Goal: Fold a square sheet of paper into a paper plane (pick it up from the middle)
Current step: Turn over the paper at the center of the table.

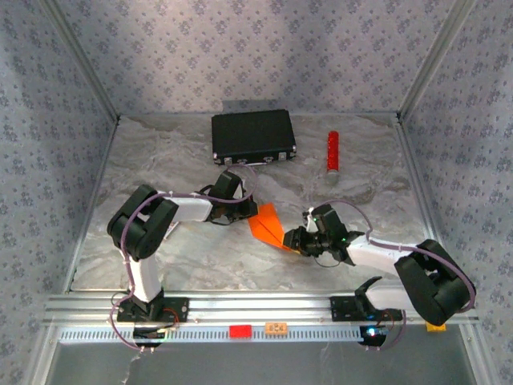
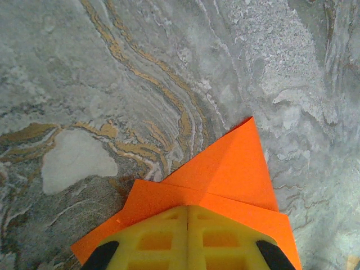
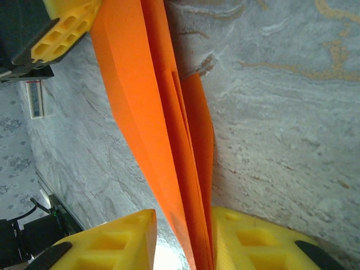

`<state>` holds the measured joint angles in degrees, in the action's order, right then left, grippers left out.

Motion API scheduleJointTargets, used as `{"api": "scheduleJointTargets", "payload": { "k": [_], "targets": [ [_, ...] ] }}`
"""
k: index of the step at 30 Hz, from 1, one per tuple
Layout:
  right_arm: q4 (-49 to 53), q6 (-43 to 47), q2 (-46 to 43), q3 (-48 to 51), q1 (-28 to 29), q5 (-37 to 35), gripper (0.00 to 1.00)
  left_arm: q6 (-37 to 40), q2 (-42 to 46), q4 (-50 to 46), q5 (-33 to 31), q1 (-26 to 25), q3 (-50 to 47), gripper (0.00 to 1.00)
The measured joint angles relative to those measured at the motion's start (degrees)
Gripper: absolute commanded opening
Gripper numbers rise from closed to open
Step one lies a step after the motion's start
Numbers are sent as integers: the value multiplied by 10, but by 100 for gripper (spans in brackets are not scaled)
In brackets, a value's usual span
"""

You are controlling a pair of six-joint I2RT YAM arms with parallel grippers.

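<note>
The orange paper [image 1: 268, 224], folded into a creased pointed shape, lies mid-table between the two arms. In the left wrist view its point [image 2: 228, 169] faces away over the marbled surface. My left gripper [image 1: 243, 211] is shut, and its yellow fingertips [image 2: 163, 236] rest together on top of the paper's wide end. My right gripper [image 1: 293, 241] is at the opposite end. There the upright folded layers [image 3: 169, 129] stand between its yellow fingers [image 3: 253, 239]. The layers lean on the right finger, with a gap to the left one.
A black case [image 1: 253, 135] sits at the back centre, and a red cylinder [image 1: 332, 151] lies to its right. Patterned walls close in the marbled table [image 1: 160, 152] on three sides. A metal rail [image 1: 256, 306] runs along the near edge.
</note>
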<state>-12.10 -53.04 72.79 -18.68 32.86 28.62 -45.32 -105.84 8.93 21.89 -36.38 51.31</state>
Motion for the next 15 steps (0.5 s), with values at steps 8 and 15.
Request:
{"api": "scheduleJointTargets", "payload": {
  "k": [8,15],
  "targets": [
    [-8,8,0,1,-5,12,15,-3,0,0,0,0,0,6],
    [-9,19,-8,1,-8,19,8,-10,22,-26,0,0,0,24]
  ]
}}
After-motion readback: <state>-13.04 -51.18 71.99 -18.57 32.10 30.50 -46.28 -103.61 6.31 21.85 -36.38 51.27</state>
